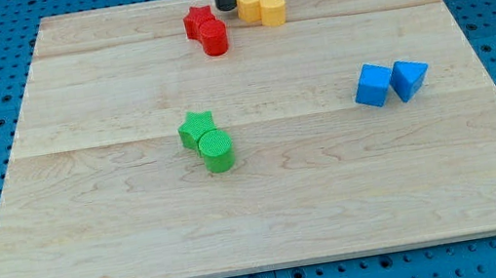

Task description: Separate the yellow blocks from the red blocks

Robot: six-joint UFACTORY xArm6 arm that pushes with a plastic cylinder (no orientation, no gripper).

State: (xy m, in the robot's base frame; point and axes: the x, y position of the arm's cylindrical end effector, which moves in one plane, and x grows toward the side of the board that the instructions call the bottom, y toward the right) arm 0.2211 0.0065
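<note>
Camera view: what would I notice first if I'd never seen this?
Probably the dark rod, my tip, wedged between the red star block with the red cylinder block and the two yellow blocks at the view's top. Next, the green pair mid-board and blue pair right.

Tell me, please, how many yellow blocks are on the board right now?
2. The yellow hexagonal block and the yellow heart touch near the view's top edge, just right of my tip, which stands between them and the red star. None seems hidden.
</note>
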